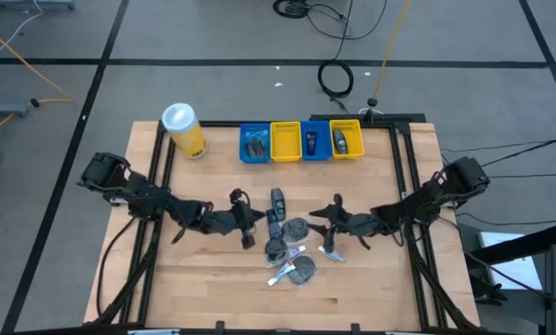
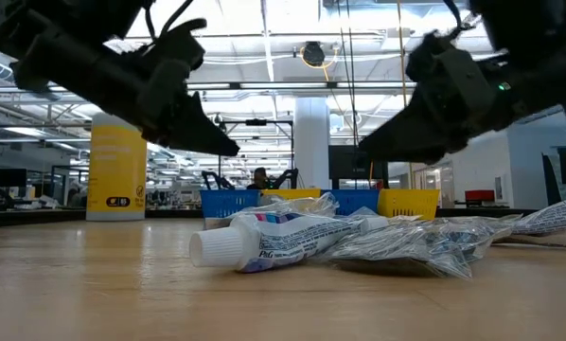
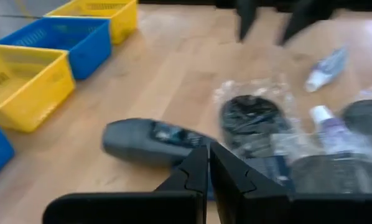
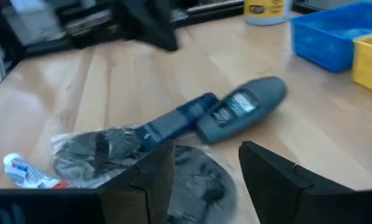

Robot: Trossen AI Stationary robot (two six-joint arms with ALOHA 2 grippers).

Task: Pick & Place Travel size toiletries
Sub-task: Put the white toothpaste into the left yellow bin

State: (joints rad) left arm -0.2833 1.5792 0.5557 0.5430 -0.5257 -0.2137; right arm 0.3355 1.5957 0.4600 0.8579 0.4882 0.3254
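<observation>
The toiletries lie in a loose pile at mid-table [image 1: 289, 249]: flat dark discs in clear wrap [image 3: 251, 115], thin white tubes with red marks [image 2: 264, 242], a blue tube [image 4: 173, 121] and a dark grey bottle [image 4: 242, 112] lying on its side. My left gripper [image 1: 258, 220] is shut and hangs above the table just left of the pile, beside the grey bottle [image 3: 145, 142]. My right gripper [image 1: 317, 218] is open and hovers to the right of the pile; in its wrist view [image 4: 204, 168] the wrapped discs [image 4: 99, 149] lie just ahead of its fingers.
A row of blue and yellow bins [image 1: 301, 141] stands along the far edge, some holding dark items. A yellow canister with a white lid [image 1: 183, 128] stands to their left. Bare wood lies near the front edge [image 1: 287, 302] and on both sides of the pile.
</observation>
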